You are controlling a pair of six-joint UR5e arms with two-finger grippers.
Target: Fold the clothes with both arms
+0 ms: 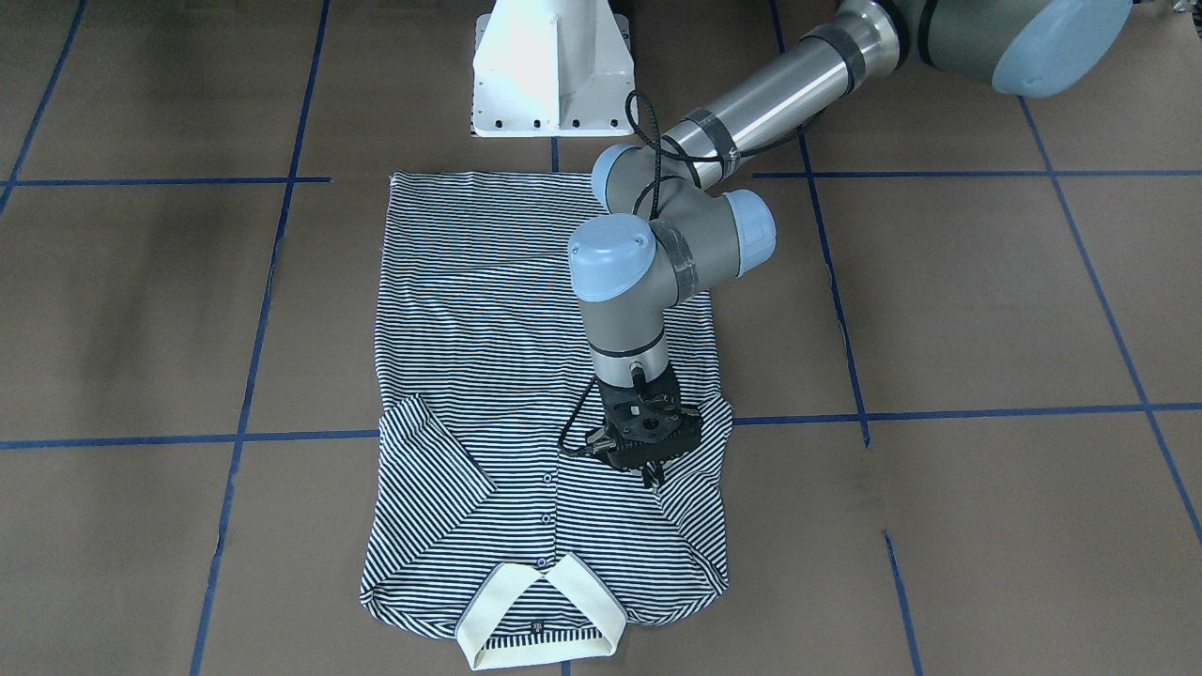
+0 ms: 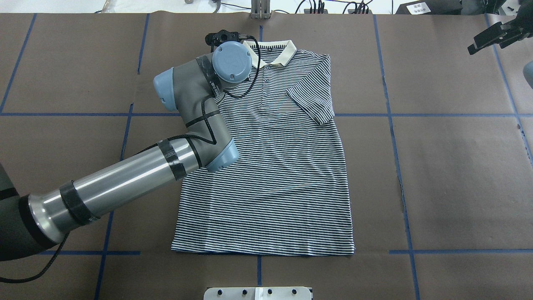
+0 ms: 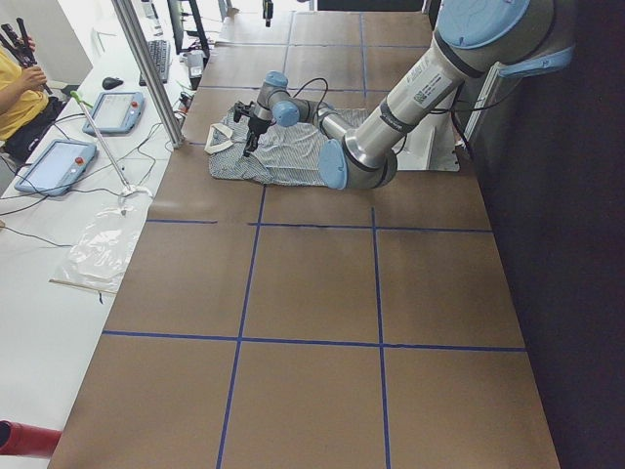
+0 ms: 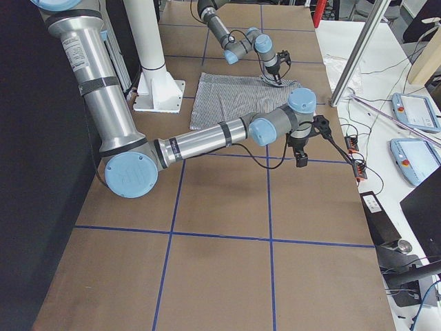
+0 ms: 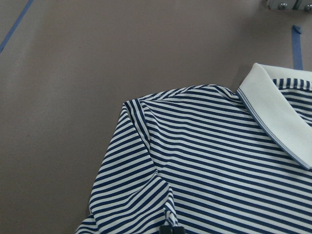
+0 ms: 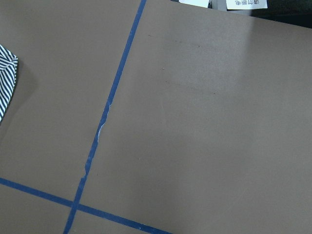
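The striped polo shirt [image 1: 488, 357] lies flat, front up, its cream collar [image 1: 540, 610] at the table's far side from the robot. It also shows in the overhead view [image 2: 275, 175]. The sleeve on the robot's right [image 2: 310, 100] is folded in over the chest. My left gripper [image 1: 652, 477] points down on the other shoulder, nearly shut and starting to open over the sleeve fabric [image 5: 168, 222] folded onto the chest. My right gripper [image 4: 301, 160] hangs over bare table beside the shirt; it is wide open. Its wrist view catches only a shirt edge [image 6: 6, 68].
The white pedestal base [image 1: 549, 66] stands at the robot's side of the table. Blue tape lines [image 1: 939, 413] cross the brown table cover. A metal post [image 4: 358, 48] and a side bench with tablets [image 4: 413, 110] stand past the far edge.
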